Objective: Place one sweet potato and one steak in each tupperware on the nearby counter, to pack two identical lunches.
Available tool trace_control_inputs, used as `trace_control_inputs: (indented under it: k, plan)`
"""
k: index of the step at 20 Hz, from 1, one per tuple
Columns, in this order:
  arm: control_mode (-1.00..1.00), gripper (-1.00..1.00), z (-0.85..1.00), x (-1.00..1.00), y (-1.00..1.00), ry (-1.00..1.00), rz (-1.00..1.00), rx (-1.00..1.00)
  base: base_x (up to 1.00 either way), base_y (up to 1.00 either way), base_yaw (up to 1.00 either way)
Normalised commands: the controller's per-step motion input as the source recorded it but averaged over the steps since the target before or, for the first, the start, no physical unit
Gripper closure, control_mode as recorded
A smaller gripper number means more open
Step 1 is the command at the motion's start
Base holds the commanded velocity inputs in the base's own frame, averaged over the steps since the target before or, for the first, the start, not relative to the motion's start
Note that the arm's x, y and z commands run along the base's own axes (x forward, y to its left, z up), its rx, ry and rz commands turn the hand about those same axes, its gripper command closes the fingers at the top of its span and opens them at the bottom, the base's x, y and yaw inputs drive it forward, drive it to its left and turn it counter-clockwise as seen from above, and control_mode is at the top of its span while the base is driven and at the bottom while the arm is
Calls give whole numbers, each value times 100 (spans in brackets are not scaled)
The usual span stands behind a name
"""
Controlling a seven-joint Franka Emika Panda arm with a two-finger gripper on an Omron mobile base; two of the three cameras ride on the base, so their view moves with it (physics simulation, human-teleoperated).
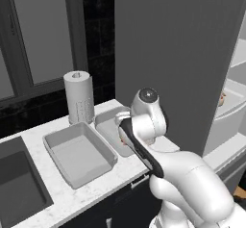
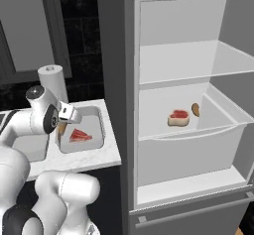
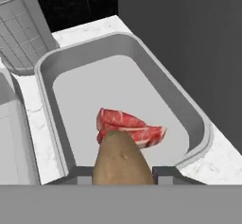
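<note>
Orange-brown tapered sweet potato (image 3: 123, 159) sits clamped in the narrowly opened tool (image 3: 124, 173), above a red raw steak (image 3: 127, 127) inside the light-grey rectangular tupperware (image 3: 191, 119) on the white marble desk (image 3: 222, 159).

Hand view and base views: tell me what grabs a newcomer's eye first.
The orange-brown tapered sweet potato, gripped between the dark fingers, hangs over the light-grey rectangular tupperware by the fridge, where a red raw steak already lies. In the right base view, the open fridge holds a second steak and tuber on the shelf above its drawer.

Even soft light, faint shadows, slightly blurry render
</note>
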Motion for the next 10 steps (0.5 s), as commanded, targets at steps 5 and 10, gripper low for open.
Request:
trace_control_inputs:
  k: [5, 10]
  plan:
    - [-100, 100, -13, 50, 11, -3, 15, 3, 0, 0, 0]
    - [-100, 100, 22, 7, 0, 14, 6, 2, 0, 0, 0]
